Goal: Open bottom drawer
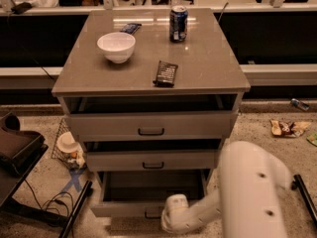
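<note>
The grey cabinet (pixel 148 78) has three flat-fronted drawers. The bottom drawer (pixel 124 208) is pulled out the farthest, with its plain dark interior showing. Its black bar handle (pixel 151 215) is partly covered by my arm. The middle drawer (pixel 148 160) and the top drawer (pixel 148 125) stand slightly out. My white arm reaches from the lower right to the bottom drawer's front. My gripper (pixel 166 216) is at the handle, hidden behind the wrist.
On the cabinet top are a white bowl (pixel 116 46), a blue can (pixel 178 23), a dark snack bar (pixel 166 73) and a small blue packet (pixel 130 28). A black stand (pixel 20 152) and cables are at the left, a wire basket (pixel 67 150) beside the cabinet, and litter on the floor at the right.
</note>
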`<state>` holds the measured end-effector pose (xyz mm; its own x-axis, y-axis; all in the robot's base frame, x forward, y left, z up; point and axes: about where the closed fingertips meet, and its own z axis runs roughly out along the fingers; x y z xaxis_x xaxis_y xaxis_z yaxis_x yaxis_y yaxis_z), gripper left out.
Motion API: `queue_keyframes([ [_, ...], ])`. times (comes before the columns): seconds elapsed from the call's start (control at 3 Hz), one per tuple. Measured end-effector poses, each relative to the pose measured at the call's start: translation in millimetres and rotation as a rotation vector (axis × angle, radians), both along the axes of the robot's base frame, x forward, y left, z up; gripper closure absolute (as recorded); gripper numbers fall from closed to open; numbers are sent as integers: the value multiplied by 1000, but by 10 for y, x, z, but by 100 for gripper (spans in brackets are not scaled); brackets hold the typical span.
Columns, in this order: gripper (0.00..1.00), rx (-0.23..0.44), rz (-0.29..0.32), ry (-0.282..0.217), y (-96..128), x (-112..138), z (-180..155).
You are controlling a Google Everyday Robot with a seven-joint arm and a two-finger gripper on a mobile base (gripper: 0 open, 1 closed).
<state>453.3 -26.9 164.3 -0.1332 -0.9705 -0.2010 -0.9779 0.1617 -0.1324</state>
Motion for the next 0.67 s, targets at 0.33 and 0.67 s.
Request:
queue_keyframes([
  [0.33,100,74,90,-127,-245,-226,708],
  [0.67,100,113,127,-233,-720,-351,1191],
])
